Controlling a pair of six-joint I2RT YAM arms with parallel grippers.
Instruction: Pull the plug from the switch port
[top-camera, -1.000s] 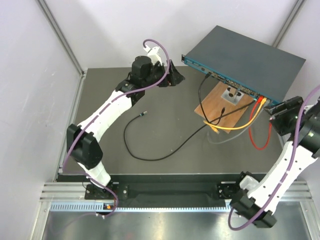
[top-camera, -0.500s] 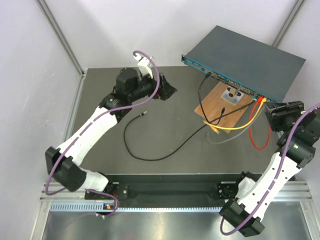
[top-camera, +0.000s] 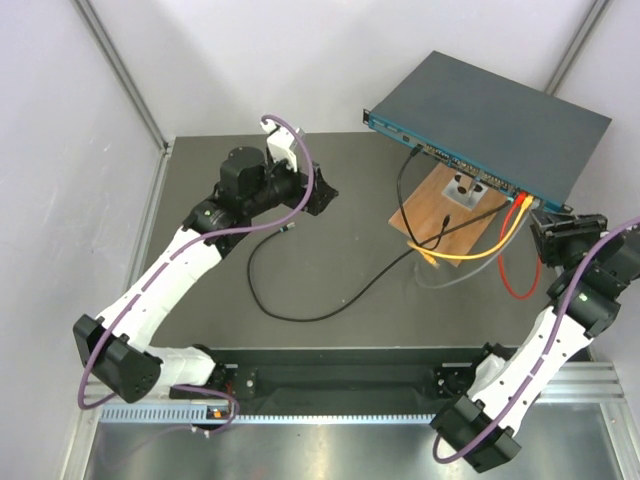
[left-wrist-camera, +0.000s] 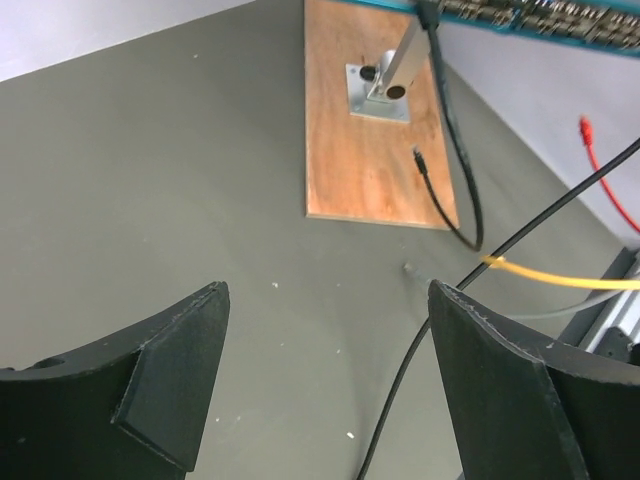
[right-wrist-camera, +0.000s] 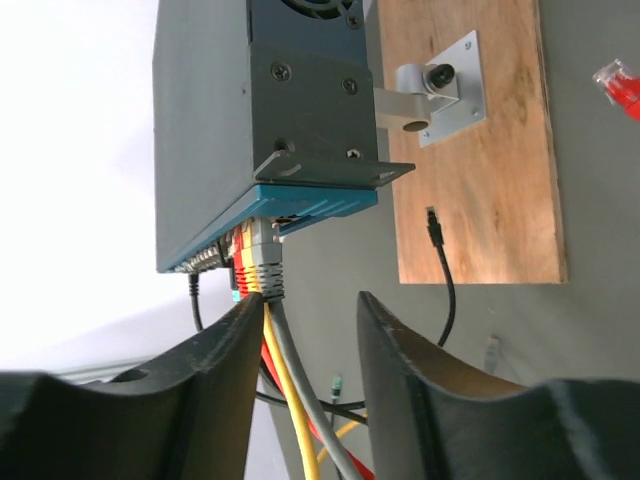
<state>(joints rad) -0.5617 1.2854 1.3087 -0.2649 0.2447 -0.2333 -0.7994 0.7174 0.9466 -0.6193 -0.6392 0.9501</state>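
- The right gripper (right-wrist-camera: 310, 312) is open, with nothing between its fingers. It hangs just short of the near end of the wide flat dark grey-blue metal switch (right-wrist-camera: 250, 110), which sits at the far right corner of the table.
- The grey plug (right-wrist-camera: 265, 262) lies in line with the gap, so it looks like the one to pull. The yellow cable (right-wrist-camera: 287, 400) and red cable (top-camera: 512, 272) run tight beside it.
- To do it well, close on the plug body rather than the cord, with the latch tab pressed. Then draw straight out along the port axis — a sideways tug could drag the switch or snag the neighbouring cables.
- The left gripper (left-wrist-camera: 330, 300) is wide open and empty, well apart from the switch. It hovers over bare table near the brown rectangular wooden board (left-wrist-camera: 370, 130).
- Count: one switch, one board and one silver metal bracket (right-wrist-camera: 440, 90). Cables — two black, one yellow, one red and one grey, as far as I can tell.
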